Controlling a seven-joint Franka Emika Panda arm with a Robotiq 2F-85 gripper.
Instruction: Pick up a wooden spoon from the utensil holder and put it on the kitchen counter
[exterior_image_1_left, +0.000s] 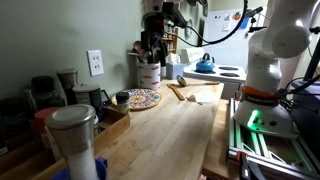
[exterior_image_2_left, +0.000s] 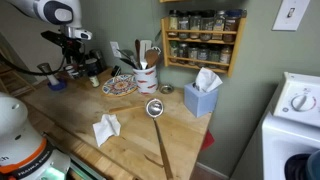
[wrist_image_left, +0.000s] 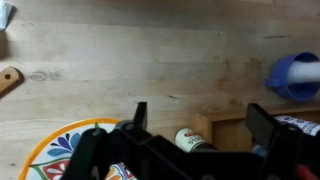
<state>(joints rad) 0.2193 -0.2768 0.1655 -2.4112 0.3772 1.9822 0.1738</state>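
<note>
Counter (exterior_image_2_left: 130, 150) lies mostly open near and left of the holder (exterior_image_2_left: 146, 76), where the spoon (exterior_image_2_left: 152, 55) seems to stand among utensils. Further left, beyond the plate (wrist_image_left: 50, 150), the gripper (wrist_image_left: 200, 115) hangs spread wide, empty, touching nothing.

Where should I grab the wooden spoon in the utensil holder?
Probably its exposed upper end, from above: the wooden spoon stands roughly upright, rising clear of the utensil holder rim, its lower part hidden among other utensils.
</note>
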